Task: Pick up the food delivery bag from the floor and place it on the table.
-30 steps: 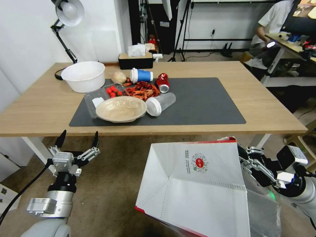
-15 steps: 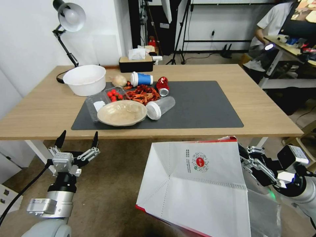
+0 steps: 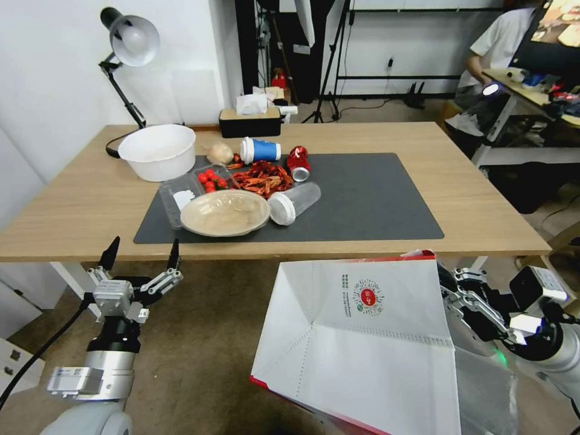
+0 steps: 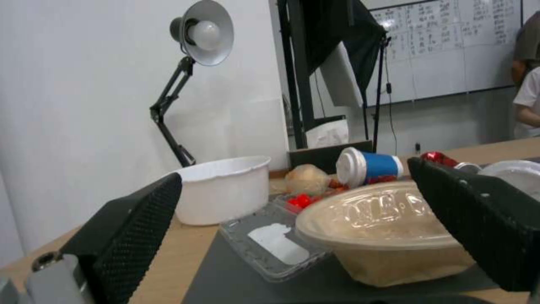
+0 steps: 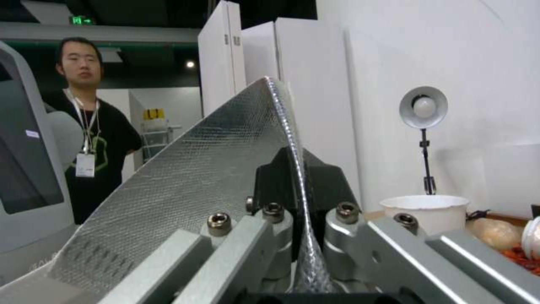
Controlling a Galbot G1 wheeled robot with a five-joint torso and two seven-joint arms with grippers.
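Note:
The food delivery bag [image 3: 362,338], white with a round red logo and red edging, hangs tilted off the floor [image 3: 205,338] in front of the table's [image 3: 483,205] near edge. My right gripper [image 3: 450,296] is shut on the bag's right rim. In the right wrist view the silver foil lining [image 5: 185,190] is pinched in the right gripper [image 5: 298,177]. My left gripper [image 3: 143,252] stands open and holds nothing, low on the left just before the table edge. The left wrist view looks past the left gripper [image 4: 292,173] at the tabletop.
Food items crowd the left half of the dark grey mat [image 3: 374,193]: a lidded beige bowl [image 3: 225,211], a tipped blue cup [image 3: 261,150], a red can [image 3: 297,162] and a clear container [image 3: 294,202]. A tissue box [image 3: 249,121] and a lamp [image 3: 130,39] stand at the back.
The view of the table has shifted a little, so the camera has moved and I see the tabletop from slightly higher. The bag and both grippers hold the same pose.

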